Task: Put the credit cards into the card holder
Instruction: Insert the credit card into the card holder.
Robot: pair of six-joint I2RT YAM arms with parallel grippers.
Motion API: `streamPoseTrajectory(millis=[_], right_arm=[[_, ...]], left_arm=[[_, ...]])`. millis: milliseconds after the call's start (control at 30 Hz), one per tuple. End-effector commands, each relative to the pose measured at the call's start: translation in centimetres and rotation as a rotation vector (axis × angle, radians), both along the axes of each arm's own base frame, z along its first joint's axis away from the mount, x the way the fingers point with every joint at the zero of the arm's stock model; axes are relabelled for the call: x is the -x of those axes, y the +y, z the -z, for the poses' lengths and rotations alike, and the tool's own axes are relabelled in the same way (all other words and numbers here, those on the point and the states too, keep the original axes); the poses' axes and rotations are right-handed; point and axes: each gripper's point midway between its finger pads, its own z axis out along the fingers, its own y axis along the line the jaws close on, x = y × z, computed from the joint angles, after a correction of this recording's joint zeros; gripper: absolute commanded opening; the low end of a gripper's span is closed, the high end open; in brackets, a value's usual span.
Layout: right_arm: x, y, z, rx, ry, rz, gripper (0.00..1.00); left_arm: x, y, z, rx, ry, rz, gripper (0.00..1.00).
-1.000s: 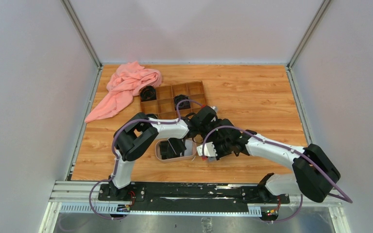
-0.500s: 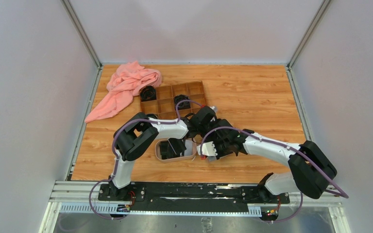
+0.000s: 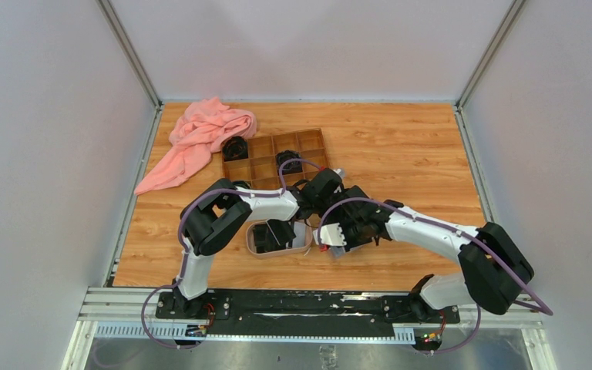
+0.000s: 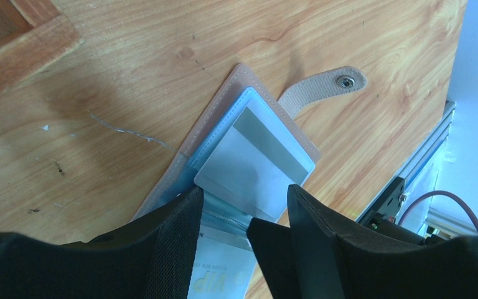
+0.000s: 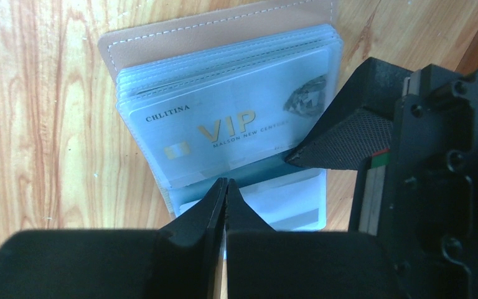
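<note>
The card holder (image 5: 224,31) lies open on the counter (image 5: 37,93), mid-frame in the right wrist view, with a VIP card (image 5: 224,134) in its top sleeve. The right gripper (image 5: 224,199), jaws together at that card's lower edge, has crept slightly right in the top view. Whether it pinches anything is unclear. The left gripper (image 4: 244,193) stays half-spread over a grey card (image 4: 255,156). The VIP card looks seated, so release seems near.

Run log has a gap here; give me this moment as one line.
card holder: open on table | VIP card: inside holder | left gripper: open, over holder | right gripper: shut, tips at VIP card's edge
</note>
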Motion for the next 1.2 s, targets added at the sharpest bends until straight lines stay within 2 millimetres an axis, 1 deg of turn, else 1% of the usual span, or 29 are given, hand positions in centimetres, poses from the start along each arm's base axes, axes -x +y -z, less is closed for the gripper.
streamPoseTrajectory(millis=[0,100,233,333,467,567,633,733,833,967,1000,1067,1167], right_arm=[[1.9,-0.1,-1.9,-0.053,0.085,-0.019,0.14],[3.8,0.6,-3.5,-0.128,0.133,-0.076,0.24],[6.1,1.0,-5.3,-0.222,0.161,-0.145,0.33],[7.0,1.0,-6.4,-0.265,0.162,-0.168,0.37],[7.3,0.7,-7.9,-0.314,0.175,-0.13,0.4],[7.2,0.2,-9.0,-0.36,0.2,-0.079,0.4],[6.6,-0.4,-10.0,-0.406,0.202,-0.025,0.4],[5.9,-1.2,-11.4,-0.472,0.195,0.037,0.42],[5.2,-1.9,-12.5,-0.521,0.177,0.108,0.49],[4.2,-2.3,-13.9,-0.566,0.178,0.197,0.55],[4.1,-2.3,-14.3,-0.58,0.19,0.227,0.56],[3.7,-2.2,-15.3,-0.605,0.2,0.255,0.58],[3.3,-1.9,-16.3,-0.645,0.243,0.308,0.6]], left_arm=[[1.7,2.6,2.7,-0.136,0.051,0.034,0.59],[1.2,2.3,0.6,-0.118,0.016,0.038,0.59],[0.9,1.9,-2.0,-0.078,-0.025,0.046,0.6],[1.1,2.2,-3.2,-0.064,-0.045,0.056,0.6],[1.8,3.4,-4.0,-0.068,-0.069,0.065,0.6],[2.3,4.7,-4.7,-0.074,-0.107,0.074,0.6],[2.7,5.7,-5.3,-0.068,-0.147,0.081,0.6],[3.3,6.4,-7.7,0.005,-0.239,0.103,0.6],[3.9,7.2,-10.2,0.04,-0.345,0.121,0.6],[4.6,8.6,-12.4,0.051,-0.46,0.126,0.6],[4.8,9.0,-13.3,0.062,-0.491,0.123,0.6],[5.3,10.0,-14.1,0.069,-0.541,0.12,0.6],[5.7,12.1,-15.4,0.084,-0.616,0.084,0.6]])
